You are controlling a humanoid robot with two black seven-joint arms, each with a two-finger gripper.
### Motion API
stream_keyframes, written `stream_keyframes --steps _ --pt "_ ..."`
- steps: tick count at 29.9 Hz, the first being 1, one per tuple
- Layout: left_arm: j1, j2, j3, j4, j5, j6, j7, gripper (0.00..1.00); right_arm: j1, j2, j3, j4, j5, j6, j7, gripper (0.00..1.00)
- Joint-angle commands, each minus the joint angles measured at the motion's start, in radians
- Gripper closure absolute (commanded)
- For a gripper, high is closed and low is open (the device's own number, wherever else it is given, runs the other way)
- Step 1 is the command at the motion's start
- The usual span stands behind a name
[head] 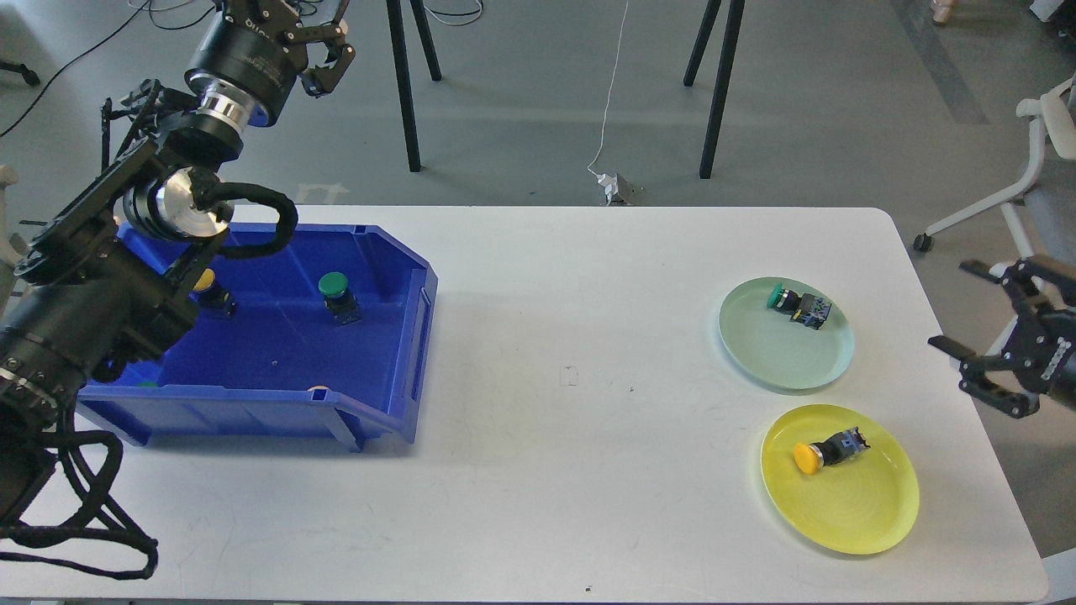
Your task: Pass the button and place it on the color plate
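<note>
**Operator:** Report the position of each button.

**Unit:** A yellow-capped button [828,453] lay on its side on the yellow plate [874,512], cap toward my left. A green-capped button [797,305] lay on its side on the green plate [773,357], near the far rim. At least three more sat in the blue bin [403,336]: a second green button [337,296] stood upright near the middle of the bin floor, a second yellow button [210,290] stood at the bin's left, partly hidden behind my left arm, and bits of green and yellow showed at the near wall.

**Operator:** State of the jaws?

**Unit:** My right gripper [967,315] hung beyond the right edge of the tabletop [588,378], level with the green plate. Its jaws were apart and held nothing. My left gripper [324,42] was raised above and behind the bin's far edge, over the floor. Its jaws were also apart, with nothing between them.

**Operator:** Layout of the containers?

**Unit:** The bin sat at the left of the tabletop, open front facing right. The two plates sat at the right, well apart from the bin; the green plate was farther from me, the yellow plate nearer, the two just beside each other without touching.

**Operator:** Anything beyond the tabletop?

**Unit:** Black stand legs [403,92] stood on the grey floor behind it, and part of a white chair [1021,185] showed at the far right.
</note>
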Motion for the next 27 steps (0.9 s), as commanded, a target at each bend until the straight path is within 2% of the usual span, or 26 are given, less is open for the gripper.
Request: stream_keyframes --steps 1,5,8,15,18,20,22,27 --pt "-0.006 -0.010 0.000 0.040 -0.001 -0.004 0.000 0.00 0.110 0.095 0.125 -0.037 0.010 0.005 0.002 0.01" --pt "-0.032 -0.027 0.000 0.070 -0.002 -0.009 0.000 0.00 0.342 0.314 0.144 -0.168 0.009 0.007 0.002 0.01" --pt "-0.044 -0.028 -0.003 0.087 -0.007 -0.009 0.000 0.00 0.491 0.423 0.138 -0.311 0.010 0.007 0.000 0.01" --pt "-0.056 -0.044 -0.077 0.101 -0.068 -0.021 0.002 0.00 0.669 0.600 0.132 -0.514 0.043 0.001 -0.014 0.01" --pt "-0.056 -0.045 -0.088 0.110 -0.097 -0.041 0.002 0.00 0.735 0.658 0.112 -0.610 0.067 0.001 -0.040 0.01" --pt "-0.056 -0.045 -0.089 0.133 -0.102 -0.043 0.002 0.00 0.790 0.698 0.080 -0.713 0.067 0.008 -0.058 0.01" --pt "-0.058 -0.047 -0.089 0.155 -0.102 -0.043 0.002 0.00 0.844 0.738 0.051 -0.819 0.069 0.011 -0.055 0.01" --pt "-0.055 -0.048 -0.088 0.164 -0.103 -0.060 0.002 0.00 0.867 0.769 0.046 -0.868 0.070 0.011 -0.046 0.01"
